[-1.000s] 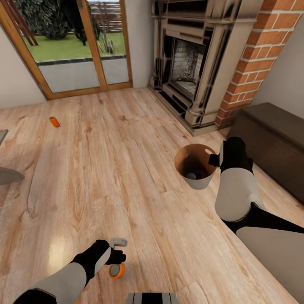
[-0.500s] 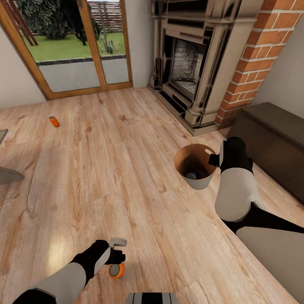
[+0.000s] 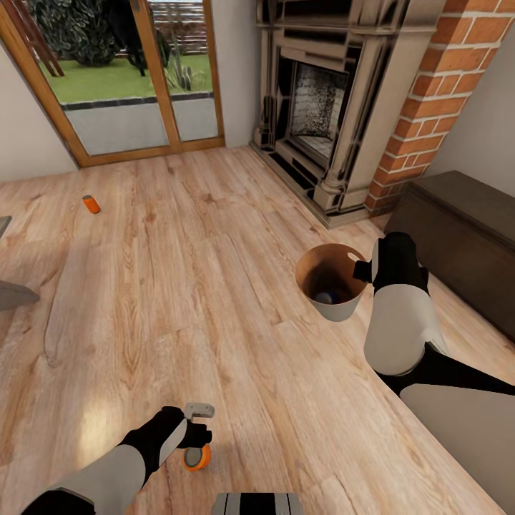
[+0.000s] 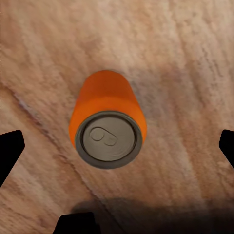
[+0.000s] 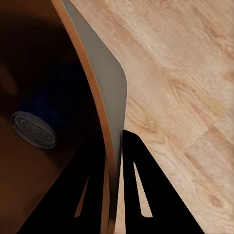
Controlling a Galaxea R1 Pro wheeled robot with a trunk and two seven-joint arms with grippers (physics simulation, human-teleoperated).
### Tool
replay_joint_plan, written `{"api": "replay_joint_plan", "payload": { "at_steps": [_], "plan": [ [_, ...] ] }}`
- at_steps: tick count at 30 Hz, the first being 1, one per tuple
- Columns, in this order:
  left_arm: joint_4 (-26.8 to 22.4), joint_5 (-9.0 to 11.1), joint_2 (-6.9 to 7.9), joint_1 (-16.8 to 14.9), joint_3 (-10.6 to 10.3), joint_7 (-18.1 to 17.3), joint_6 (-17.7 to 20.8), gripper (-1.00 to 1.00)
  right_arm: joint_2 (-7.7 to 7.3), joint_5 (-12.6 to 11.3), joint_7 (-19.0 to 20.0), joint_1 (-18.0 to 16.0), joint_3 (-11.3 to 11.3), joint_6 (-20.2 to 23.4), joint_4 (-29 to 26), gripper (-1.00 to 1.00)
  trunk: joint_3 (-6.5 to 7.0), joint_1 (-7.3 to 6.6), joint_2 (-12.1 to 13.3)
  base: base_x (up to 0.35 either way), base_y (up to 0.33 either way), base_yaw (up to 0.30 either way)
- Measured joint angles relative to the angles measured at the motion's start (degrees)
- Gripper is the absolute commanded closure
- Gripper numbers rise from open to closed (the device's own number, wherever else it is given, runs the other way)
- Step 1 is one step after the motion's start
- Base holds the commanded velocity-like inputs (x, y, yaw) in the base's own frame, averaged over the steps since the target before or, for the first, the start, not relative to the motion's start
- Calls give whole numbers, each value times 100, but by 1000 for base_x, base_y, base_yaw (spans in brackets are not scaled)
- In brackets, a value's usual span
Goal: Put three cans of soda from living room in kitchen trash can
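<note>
left gripper (image 4: 117,146): fingers spread, above upright soda can (image 4: 108,119)
right gripper (image 5: 114,190): pinching trash can (image 3: 330,272) rim
far can (image 3: 90,204): lying on floor (image 3: 214,286)

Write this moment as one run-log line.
left gripper: open over upright orange soda can | right gripper: shut on copper-brown trash can rim

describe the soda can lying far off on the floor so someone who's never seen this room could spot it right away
Start at the wood-framed glass doors at the back of the room and look down to the plank floor in front of them. The far can of soda lies on its side there, alone on bare boards. Unlike the upright orange can below the left gripper, nothing stands near it.
</note>
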Motion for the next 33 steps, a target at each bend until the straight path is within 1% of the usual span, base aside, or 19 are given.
{"api": "replay_joint_plan", "payload": {
  "at_steps": [7, 14, 24, 33],
  "plan": [
    [6, -11, 5, 0, -19, 30, -28, -100, 0, 8, 0, 0, 1, 0, 0, 100, 0, 0, 0, 0, 0, 0],
    [9, -28, 7, 5, -29, 47, -38, -100, 0, 9, -1, 1, 0, 0, 1, 100, -125, 153, -279, 0, 0, 0],
    [9, -33, 14, 9, -30, 49, -47, -100, 0, 5, 0, 0, 2, 0, 0, 100, -126, 154, -281, 0, 0, 0],
    [9, -33, 17, 9, -30, 46, -53, -100, 0, 5, -3, 1, 0, 0, 1, 100, -287, 351, -640, 0, 0, 0]
  ]
}}
